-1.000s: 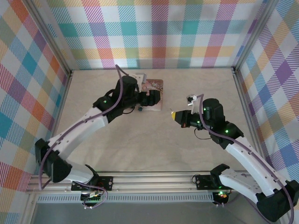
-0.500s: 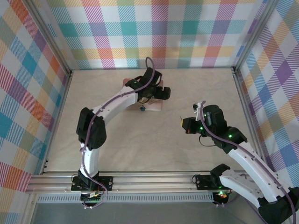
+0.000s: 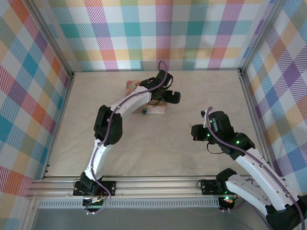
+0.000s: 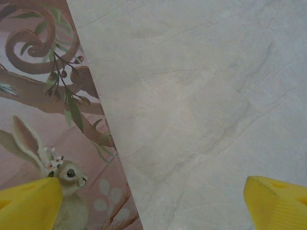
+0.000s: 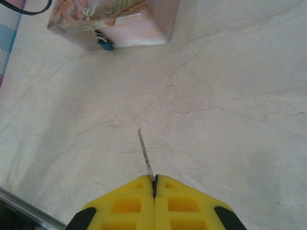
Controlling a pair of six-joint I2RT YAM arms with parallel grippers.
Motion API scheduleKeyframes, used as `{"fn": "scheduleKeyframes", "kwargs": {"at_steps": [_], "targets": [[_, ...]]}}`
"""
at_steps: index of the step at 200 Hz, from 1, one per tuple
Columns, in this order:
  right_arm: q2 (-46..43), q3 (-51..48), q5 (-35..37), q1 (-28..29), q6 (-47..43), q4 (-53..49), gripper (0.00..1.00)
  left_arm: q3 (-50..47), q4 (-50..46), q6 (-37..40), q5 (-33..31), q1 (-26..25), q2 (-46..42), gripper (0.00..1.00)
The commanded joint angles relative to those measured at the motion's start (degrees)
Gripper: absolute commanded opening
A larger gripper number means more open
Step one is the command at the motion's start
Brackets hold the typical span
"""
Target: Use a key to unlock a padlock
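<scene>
L jaws wide open, nothing between them. L wrist cam: left gripper (image 4: 153,206) has one yellow pad (image 4: 29,203) over the tin (image 4: 48,120) lid (rabbit + branch print), the other over bare table (image 4: 206,96). The tin edge runs diagonally between them. Can't tell from this cam if the pads touch anything.

R jaws closed on the key. R wrist cam: right gripper (image 5: 154,184) pads meet tip to tip, and the key (image 5: 145,155) is pinched at one end in the seam. The thin metal blade sticks out fwd, leaning slightly left, roughly toward the tin. Can't tell if the blade tip touches the table.

Padlock (image 5: 105,45): small blue body at the tin's side wall, low, by a small metal fitting near the corner. Shackle too small to make out. It is well apart from the key tip, w/ bare table between.

Top cam: L arm reaches far fwd over the tin, covering most of the lid. The padlock (image 3: 144,112) shows as a blue speck at the tin's near edge, left of the L gripper head. The right gripper (image 3: 195,132) sits right of the tin and nearer the bases, well apart from it, facing left.
</scene>
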Motion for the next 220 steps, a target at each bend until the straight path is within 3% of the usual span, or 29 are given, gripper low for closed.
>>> {"fn": "scheduleKeyframes", "kwargs": {"at_steps": [1, 109, 220], "targets": [[-0.7, -0.1, 1.8, 0.2, 0.0, -2.2, 0.02, 1.4, -1.8, 0.5, 1.3, 0.3, 0.4, 0.97], [-1.6, -1.3, -2.4, -4.8, 0.4, -3.4, 0.03, -9.2, 2.4, -0.8, 2.9, -0.8, -3.5, 0.97], [-3.7, -5.2, -8.6, -14.2, 0.6, -2.0, 0.02, -28.6, 8.9, -3.1, -0.8, -7.3, -18.3, 0.98]]}}
